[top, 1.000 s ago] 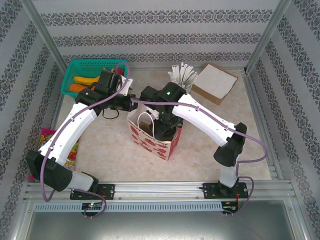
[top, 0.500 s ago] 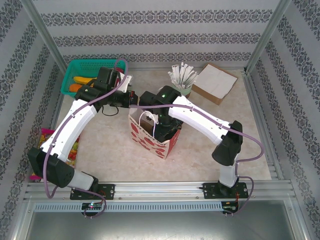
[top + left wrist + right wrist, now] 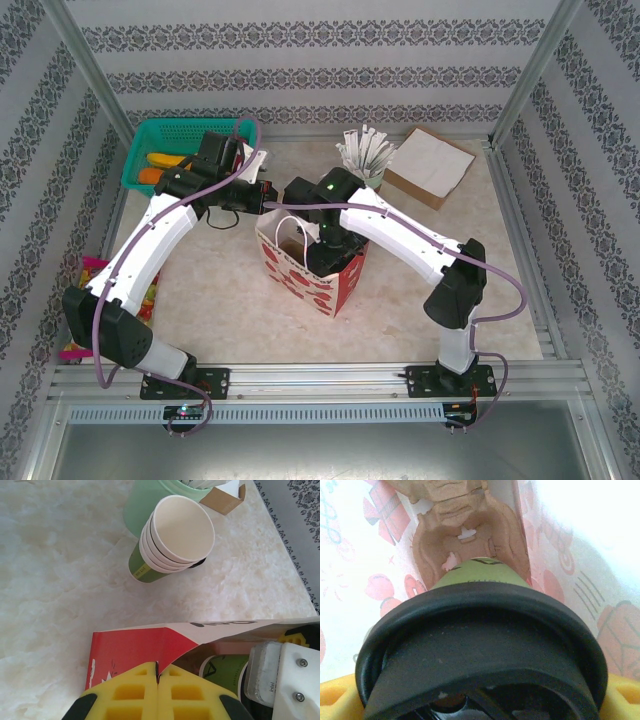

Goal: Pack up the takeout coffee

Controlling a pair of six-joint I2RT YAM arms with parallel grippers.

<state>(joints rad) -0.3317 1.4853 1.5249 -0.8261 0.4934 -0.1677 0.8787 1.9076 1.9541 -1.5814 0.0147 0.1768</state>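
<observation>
Nearest the arm bases, at the 9 o'clock edge of the table (image 3: 225, 295), lies a bright sweet packet (image 3: 88, 268), partly under the left arm. At the middle of the table stands a red-and-white paper bag (image 3: 300, 285), mouth up.

The right gripper (image 3: 480, 702) reaches down into the bag from 3 o'clock. Its yellow fingers (image 3: 332, 702) stand wide apart on either side of the black lid of the coffee cup (image 3: 485, 650), clamping it. The cup hangs upright inside the bag, its green side pointing down at a brown pulp cup carrier (image 3: 465, 530) on the bag's floor. I cannot tell whether the cup's base touches the carrier.

The left gripper (image 3: 157, 672) comes in from 10 o'clock. Its yellow pads are pressed together on the bag's rim at 11 o'clock, pinching the paper edge.

Beyond the bag, toward 1 o'clock, a stack of empty cups (image 3: 175, 535) sits just beside a pale green cup of sticks (image 3: 365, 160). Farther out at 2 o'clock lies a flat cardboard box (image 3: 430, 165). In the far corner at 10 o'clock sits a green basket (image 3: 160, 132) holding yellow and orange things.
</observation>
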